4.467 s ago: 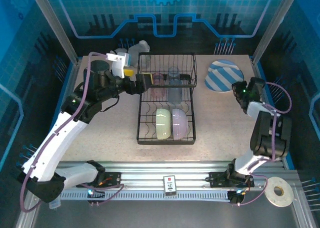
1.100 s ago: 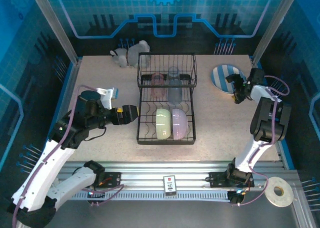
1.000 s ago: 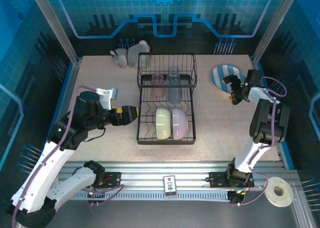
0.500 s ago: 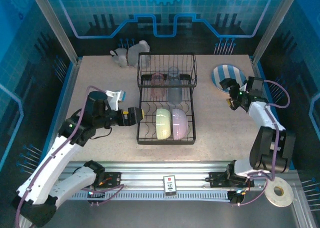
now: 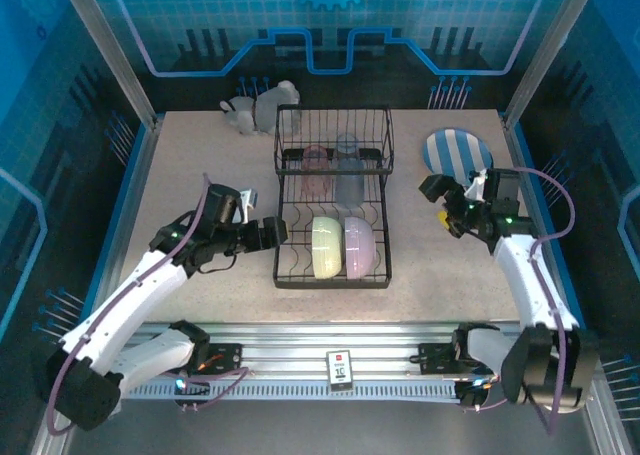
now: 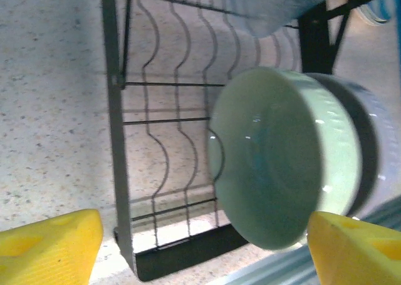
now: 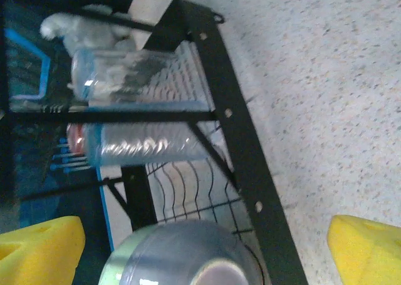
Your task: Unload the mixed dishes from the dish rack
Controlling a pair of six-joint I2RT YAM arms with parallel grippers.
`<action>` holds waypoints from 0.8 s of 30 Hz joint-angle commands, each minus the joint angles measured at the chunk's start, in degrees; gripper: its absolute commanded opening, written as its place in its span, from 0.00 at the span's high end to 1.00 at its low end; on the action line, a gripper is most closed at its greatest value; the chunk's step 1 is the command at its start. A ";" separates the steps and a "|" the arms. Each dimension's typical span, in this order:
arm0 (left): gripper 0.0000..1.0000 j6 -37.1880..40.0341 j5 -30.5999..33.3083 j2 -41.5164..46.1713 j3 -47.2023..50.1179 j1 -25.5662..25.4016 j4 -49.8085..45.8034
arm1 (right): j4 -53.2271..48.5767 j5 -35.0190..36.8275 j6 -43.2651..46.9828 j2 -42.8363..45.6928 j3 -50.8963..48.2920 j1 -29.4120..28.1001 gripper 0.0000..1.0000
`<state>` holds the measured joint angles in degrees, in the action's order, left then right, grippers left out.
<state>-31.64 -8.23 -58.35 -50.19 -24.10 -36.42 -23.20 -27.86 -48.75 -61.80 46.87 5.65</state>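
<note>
The pale green bowl [image 5: 327, 247] stands on edge against the lavender bowl [image 5: 360, 246] in the dish rack [image 5: 332, 284] on the counter [image 5: 200, 175], left tool [image 5: 268, 232] wide at the rack's left side, right tool [image 5: 437, 203] wide, empty, to its right.

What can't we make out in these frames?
- Lavender bowl: left wrist view, mostly hidden behind the pale green bowl.
- Blue-and-white striped plate: left wrist view, cut off by the top-right corner.
- White animal figurine: right wrist view, blurred, partly behind the black wire dish rack.
</note>
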 commanded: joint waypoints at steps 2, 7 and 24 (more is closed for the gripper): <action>0.21 -3.90 4.59 -4.89 -0.31 0.65 -1.72 | -9.66 1.03 4.30 6.84 -2.08 -3.49 0.00; 0.25 -4.34 6.34 -7.46 -0.57 0.65 -3.46 | -9.26 -0.24 2.97 8.78 -3.30 -7.21 0.00; 0.54 -10.73 1.11 -11.11 13.11 0.55 12.36 | -12.57 7.23 5.15 10.57 2.18 -9.35 0.00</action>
<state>-39.53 -5.54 -70.72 -39.66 -24.03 -28.75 -35.11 -22.59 -44.82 -50.83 46.61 -2.55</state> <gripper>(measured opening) 0.471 0.999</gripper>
